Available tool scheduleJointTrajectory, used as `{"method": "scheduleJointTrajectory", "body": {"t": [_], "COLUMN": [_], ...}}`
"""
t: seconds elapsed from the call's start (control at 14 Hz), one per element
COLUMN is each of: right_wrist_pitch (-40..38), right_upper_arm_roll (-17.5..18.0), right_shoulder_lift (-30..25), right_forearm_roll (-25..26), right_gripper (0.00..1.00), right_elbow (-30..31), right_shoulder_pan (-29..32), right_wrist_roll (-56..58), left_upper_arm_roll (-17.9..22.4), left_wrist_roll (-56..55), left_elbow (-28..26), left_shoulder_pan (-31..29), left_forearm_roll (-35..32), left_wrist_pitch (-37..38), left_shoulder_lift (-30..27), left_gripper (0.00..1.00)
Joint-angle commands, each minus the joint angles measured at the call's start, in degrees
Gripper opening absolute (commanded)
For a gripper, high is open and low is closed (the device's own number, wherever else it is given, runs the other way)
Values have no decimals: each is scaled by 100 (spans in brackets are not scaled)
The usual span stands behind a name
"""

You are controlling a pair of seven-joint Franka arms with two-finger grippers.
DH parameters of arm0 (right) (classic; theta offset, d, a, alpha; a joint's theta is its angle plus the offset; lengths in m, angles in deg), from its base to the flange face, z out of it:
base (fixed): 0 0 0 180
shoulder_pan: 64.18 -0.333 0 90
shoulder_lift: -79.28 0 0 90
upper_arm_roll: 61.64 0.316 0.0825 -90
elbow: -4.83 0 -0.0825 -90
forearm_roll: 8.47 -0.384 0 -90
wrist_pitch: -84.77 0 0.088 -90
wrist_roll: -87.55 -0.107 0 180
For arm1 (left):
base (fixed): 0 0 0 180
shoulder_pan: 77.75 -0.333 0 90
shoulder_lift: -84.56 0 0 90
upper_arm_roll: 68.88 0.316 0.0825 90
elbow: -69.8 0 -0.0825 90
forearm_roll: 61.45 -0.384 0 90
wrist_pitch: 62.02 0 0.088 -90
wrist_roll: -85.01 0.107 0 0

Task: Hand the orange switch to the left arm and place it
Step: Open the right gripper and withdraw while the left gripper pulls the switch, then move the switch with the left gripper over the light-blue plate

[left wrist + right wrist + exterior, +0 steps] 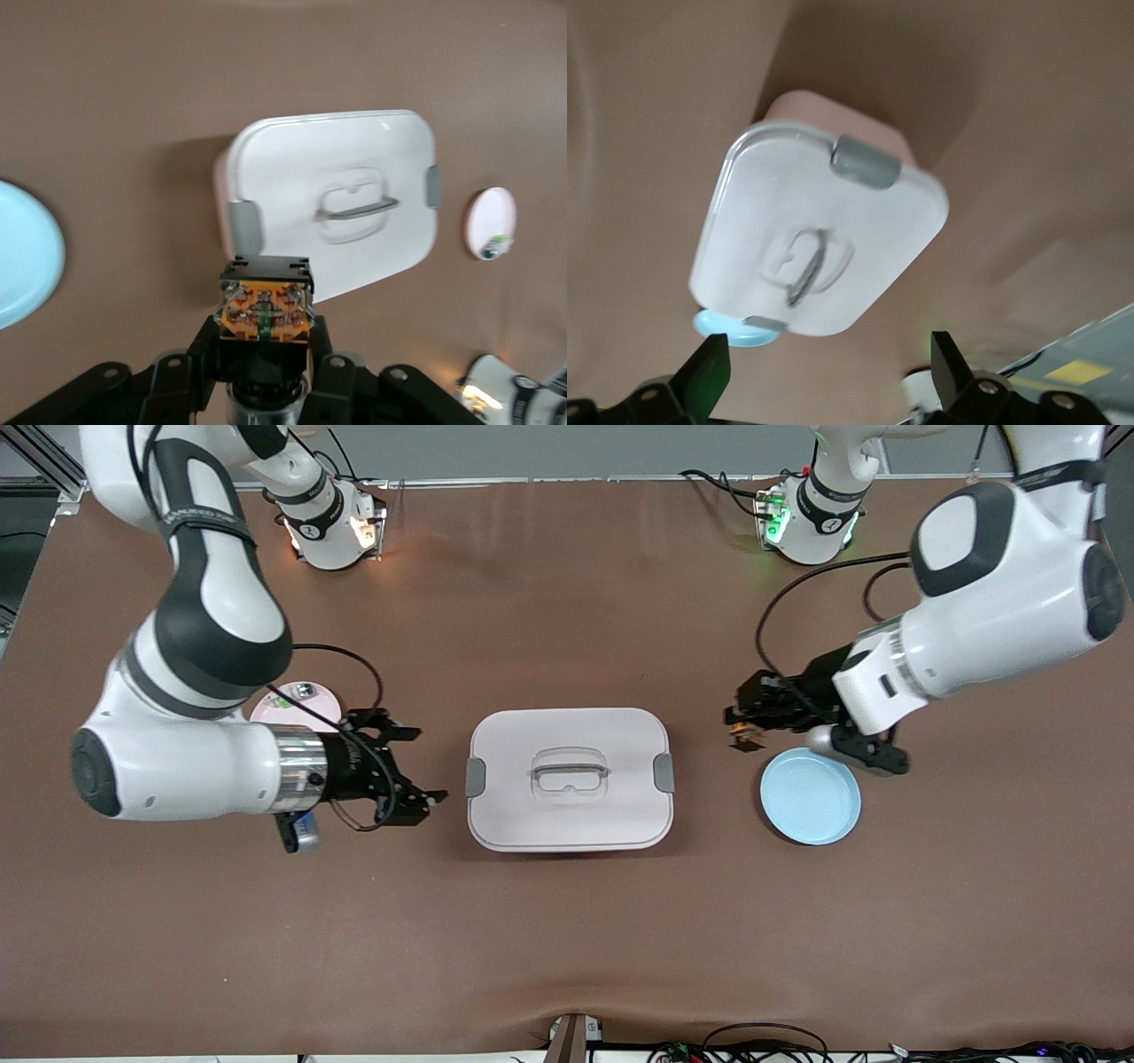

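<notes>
White box (569,779) with grey side clips sits mid-worktop (567,939), between both arms. Left end effector (742,728) is clamped on the orange switch (747,738), over the worktop at 10 o'clock from the blue plate (811,802). Right end effector (416,766) is spread open, empty, beside the box. Pink plate (292,707) lies near it.

A blue plate (811,797) lies on the brown desk (567,939) toward the left arm's end. A pink plate (285,707) (partly hidden) sits toward the right arm's end, a small silvery-green part (303,690) on it.
</notes>
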Motion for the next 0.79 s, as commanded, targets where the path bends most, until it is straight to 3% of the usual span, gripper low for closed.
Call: {"method": "scheduleJointTrajectory", "body": {"t": [0.0, 0.29, 0.72], "right_wrist_pitch": [-475, -1055, -1539], "right_upper_arm_roll": [71, 71, 45], "right_shoulder_lift": [-283, -538, -715], "right_forearm_roll": [572, 1609, 2506], "right_gripper": [100, 100, 100], "right_elbow": [11, 11, 28], "right_shoulder_pan": [250, 611, 1016], "right_wrist_roll": [1140, 3249, 5061], "left_upper_arm_roll": [-10, -19, -10], "left_wrist_roll": [31, -57, -65], "left_elbow": [-68, -269, -840], "left_shoulder_pan": [-234, -532, -823], "left_forearm_roll": [-510, -1467, -1952], "left_wrist_pitch": [298, 475, 326], "left_shoulder_lift": [-214, -214, -126], "left_gripper": [6, 6, 6]}}
